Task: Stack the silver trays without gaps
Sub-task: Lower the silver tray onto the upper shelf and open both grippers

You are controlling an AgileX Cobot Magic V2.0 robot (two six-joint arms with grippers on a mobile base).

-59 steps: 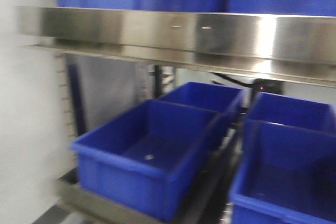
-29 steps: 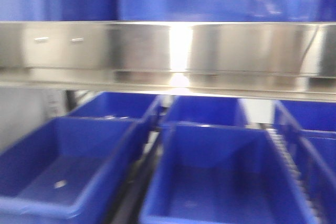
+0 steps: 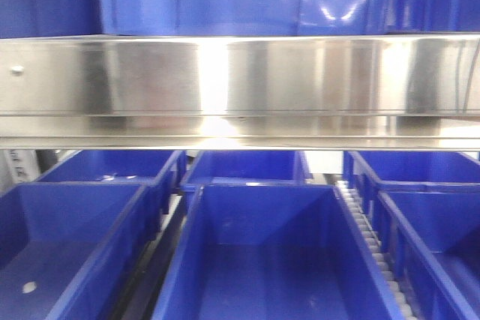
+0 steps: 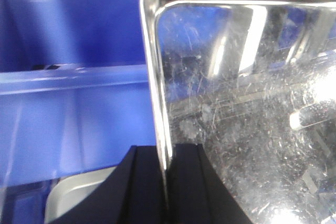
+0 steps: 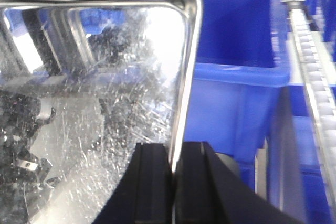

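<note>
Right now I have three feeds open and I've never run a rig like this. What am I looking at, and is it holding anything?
This is a two-armed robot on a rolling base. The front camera looks ahead at shelving: a broad steel rail crosses the picture, with open blue bins below it and more blue plastic above. The other two cameras sit on the wrists and look along each tool. The left tool has its two black fingers shut on the thin rim of a silver tray, scratched and shiny. The right tool pinches a rim the same way. It is probably one tray held at opposite edges, but no picture shows both tools together.
</note>
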